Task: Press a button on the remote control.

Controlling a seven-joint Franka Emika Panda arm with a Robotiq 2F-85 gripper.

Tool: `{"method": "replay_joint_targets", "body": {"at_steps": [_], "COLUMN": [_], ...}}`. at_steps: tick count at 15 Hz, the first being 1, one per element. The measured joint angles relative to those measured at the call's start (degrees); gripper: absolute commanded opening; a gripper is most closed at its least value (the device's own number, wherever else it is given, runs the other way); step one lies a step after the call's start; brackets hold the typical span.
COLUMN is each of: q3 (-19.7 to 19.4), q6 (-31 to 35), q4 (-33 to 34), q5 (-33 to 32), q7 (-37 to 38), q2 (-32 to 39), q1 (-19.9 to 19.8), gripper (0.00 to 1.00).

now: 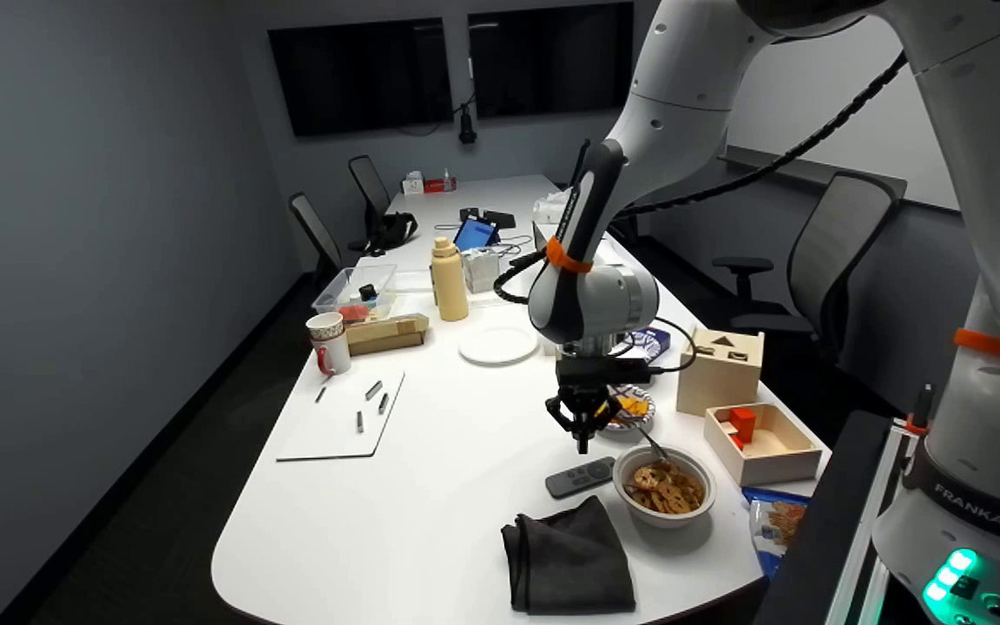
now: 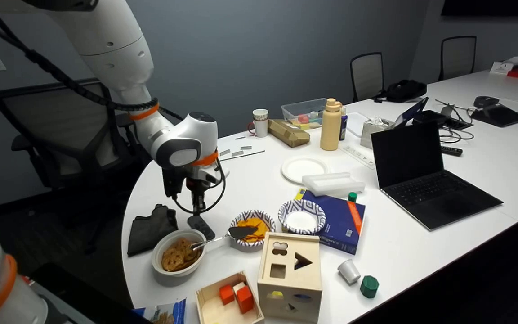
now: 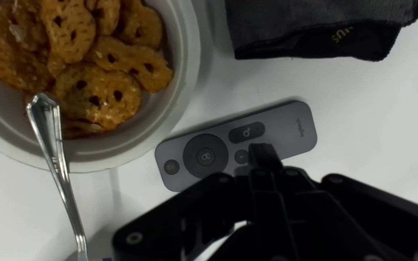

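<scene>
The remote control (image 3: pixel 230 148) is laid face up on the white tabletop (image 1: pixel 430 521), with its dial (image 3: pixel 205 156) and oval rocker (image 3: pixel 246 132) left uncovered in the wrist view. Above its lower edge in that view the gripper (image 1: pixel 583 447) is held, pointed down, with the fingers brought together and nothing seen between them. The reach is therefore judged to be almost done, but in an exterior view a thin strip of white appears between the tip and the remote, so contact is taken as not yet made. The final lowering and the press itself are judged to be left; a small round button (image 3: pixel 240 156) is seen just beside the tip in the wrist view, though which button is meant cannot be told. The dial end of the remote is set close by the snack bowl (image 3: pixel 191 58), and whether the two touch is not shown. A metal handle (image 3: pixel 64 181) is seen to cross that bowl's rim. Near the remote a folded black cloth (image 1: pixel 574 564) is placed, and farther out a patterned bowl (image 2: pixel 269 219) and an open wooden box (image 1: pixel 778 469) with red blocks (image 1: pixel 743 423) can be made out
</scene>
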Motion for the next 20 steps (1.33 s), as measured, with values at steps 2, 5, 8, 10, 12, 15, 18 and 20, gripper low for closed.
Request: {"method": "replay_joint_targets", "body": {"at_steps": [2,5,8,10,12,15,18,20], "q3": [-0.3,-0.9,-1.4,-1.7,-2.2,-2.8,-3.4,-3.5], "q6": [-0.3,-1.3,-2.0,-2.3,-3.4,-4.7,-6.1,-7.0], "q4": [0.5,1.3,2.2,3.0,4.1,5.3,6.1,6.7], "q5": [-0.8,-1.3,-1.3,-1.5,-2.0,-2.4,-2.7,-2.8], "q7": [1.8,3.5,4.2,4.6,5.1,5.3,5.6,5.6], "q2": [1.0,2.2,3.4,4.3,5.3,6.5,7.4,7.9], "q1": [0.0,0.0,-0.1,-0.1,-0.1,-0.1,-0.1,-0.2], "gripper": [0.00,0.00,0.00,0.00,0.00,0.00,0.00,0.00]}}
